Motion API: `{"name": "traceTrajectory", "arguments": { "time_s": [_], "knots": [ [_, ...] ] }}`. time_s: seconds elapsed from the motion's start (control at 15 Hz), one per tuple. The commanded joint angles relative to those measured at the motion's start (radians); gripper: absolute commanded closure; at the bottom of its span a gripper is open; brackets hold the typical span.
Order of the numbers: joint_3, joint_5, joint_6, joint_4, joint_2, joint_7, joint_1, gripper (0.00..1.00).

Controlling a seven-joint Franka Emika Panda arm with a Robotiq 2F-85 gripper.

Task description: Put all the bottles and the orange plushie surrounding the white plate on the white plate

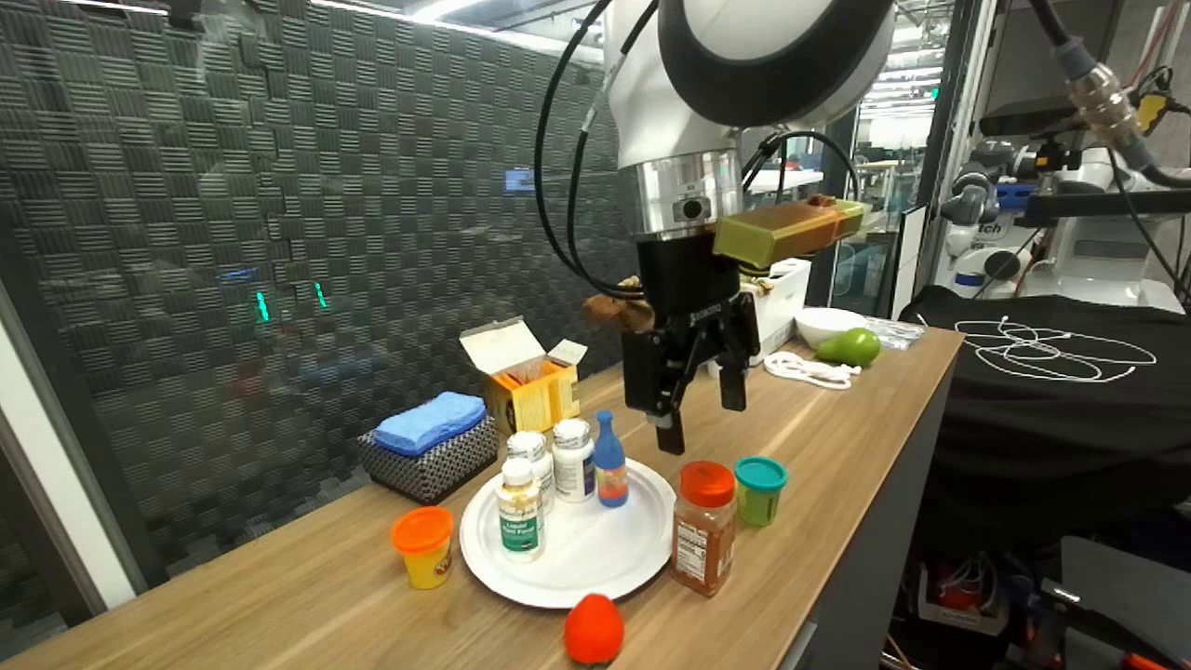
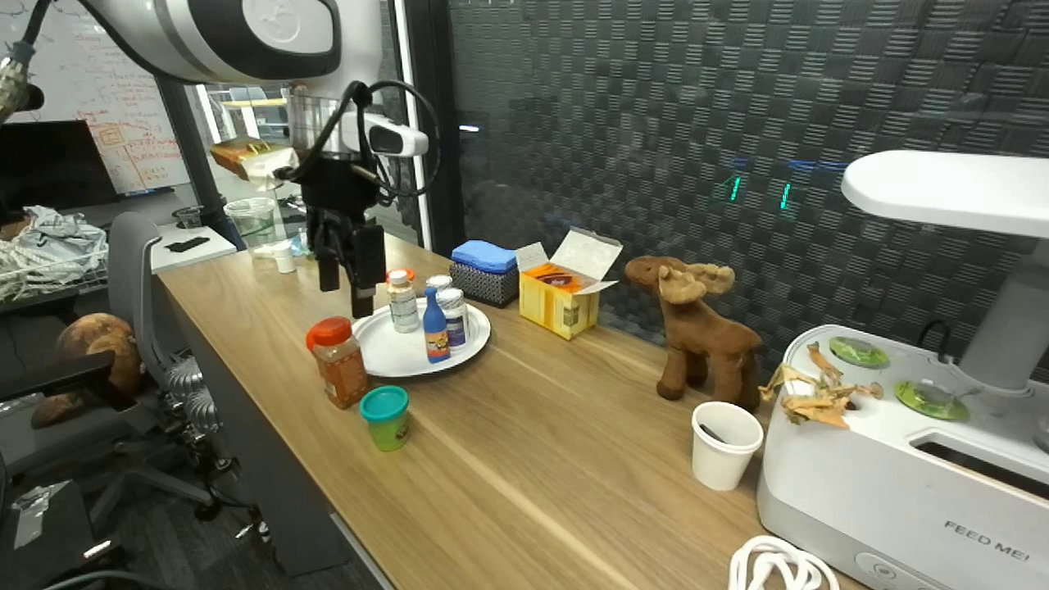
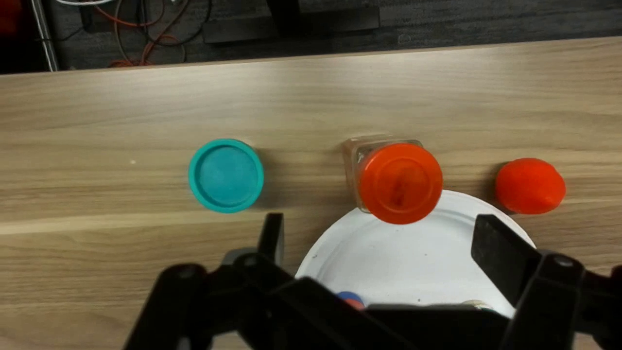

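In an exterior view, the plant food bottle (image 1: 519, 519), two white pill bottles (image 1: 574, 461) and the blue bottle (image 1: 610, 456) stand upright on the far and left parts of the white plate (image 1: 605, 563), an arrangement judged to leave the near right for the items outstanding: the orange-lidded spice jar (image 1: 704, 532), upright at the right rim, contact not determinable, and the orange plushie (image 1: 594, 630), resting on the wooden counter (image 1: 307, 596) just beside the near rim. The gripper (image 3: 382, 239) hangs clear above, jaws set wide with nothing between them and touching nothing, a spread judged suited to straddling the jar.
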Motion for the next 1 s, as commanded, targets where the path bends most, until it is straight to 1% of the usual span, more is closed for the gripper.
{"name": "traceTrajectory", "arguments": {
  "time_s": [0.0,0.53,0.93],
  "knots": [
    [0.01,-0.033,0.046,-0.066,-0.039,0.043,0.005,0.0],
    [0.037,-0.021,0.04,-0.091,-0.031,0.031,0.02,0.0],
    [0.045,-0.051,0.066,-0.09,-0.006,0.043,0.03,0.0]
  ]
}}
